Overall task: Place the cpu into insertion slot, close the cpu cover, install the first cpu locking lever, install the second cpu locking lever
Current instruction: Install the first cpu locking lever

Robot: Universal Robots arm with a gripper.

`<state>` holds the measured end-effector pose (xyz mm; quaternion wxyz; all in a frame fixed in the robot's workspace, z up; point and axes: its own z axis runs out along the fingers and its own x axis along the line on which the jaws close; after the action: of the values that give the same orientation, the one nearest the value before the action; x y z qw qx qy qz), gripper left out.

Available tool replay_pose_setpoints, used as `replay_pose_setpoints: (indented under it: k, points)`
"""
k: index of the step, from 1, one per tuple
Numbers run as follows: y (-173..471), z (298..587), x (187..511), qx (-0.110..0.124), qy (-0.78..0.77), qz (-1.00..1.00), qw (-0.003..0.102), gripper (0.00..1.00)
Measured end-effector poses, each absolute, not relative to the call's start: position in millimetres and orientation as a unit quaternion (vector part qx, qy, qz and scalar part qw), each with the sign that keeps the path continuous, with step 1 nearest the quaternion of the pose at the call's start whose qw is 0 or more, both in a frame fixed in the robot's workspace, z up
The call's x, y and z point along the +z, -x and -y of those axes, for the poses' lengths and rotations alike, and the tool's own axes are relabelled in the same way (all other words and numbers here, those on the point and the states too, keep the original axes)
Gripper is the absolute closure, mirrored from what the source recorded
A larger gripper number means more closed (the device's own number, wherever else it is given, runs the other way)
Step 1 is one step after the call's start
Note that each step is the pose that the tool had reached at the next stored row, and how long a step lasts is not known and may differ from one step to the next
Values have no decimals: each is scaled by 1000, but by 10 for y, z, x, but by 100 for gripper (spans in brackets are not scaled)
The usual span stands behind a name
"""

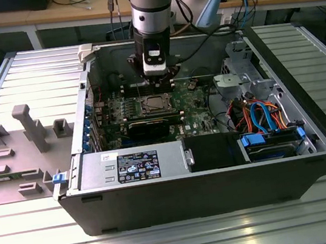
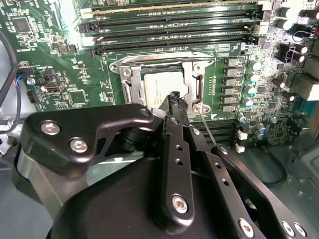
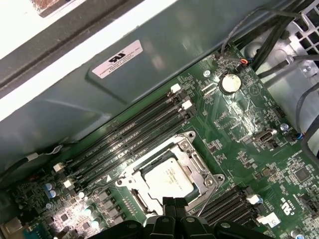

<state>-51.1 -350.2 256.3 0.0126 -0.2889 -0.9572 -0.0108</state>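
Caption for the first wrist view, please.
Shut tool at the edge of the cpu cover, which lies closed over the cpu on the green motherboard.

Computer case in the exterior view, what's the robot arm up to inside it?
The arm reaches into the computer case, over the motherboard. The cpu sits on the board with the cpu cover down around it. The end effector, fingers together, hangs at the cover's edge beside a thin locking lever.

Silver-grey cpu (image 3: 167, 179) lies flat beneath the closed cpu cover (image 3: 198, 162).
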Motion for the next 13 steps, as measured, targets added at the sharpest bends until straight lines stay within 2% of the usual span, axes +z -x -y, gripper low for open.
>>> replay_pose_setpoints:
  k: [13]
  points:
    - [513,3502,2581,-11,242,970,11,89]
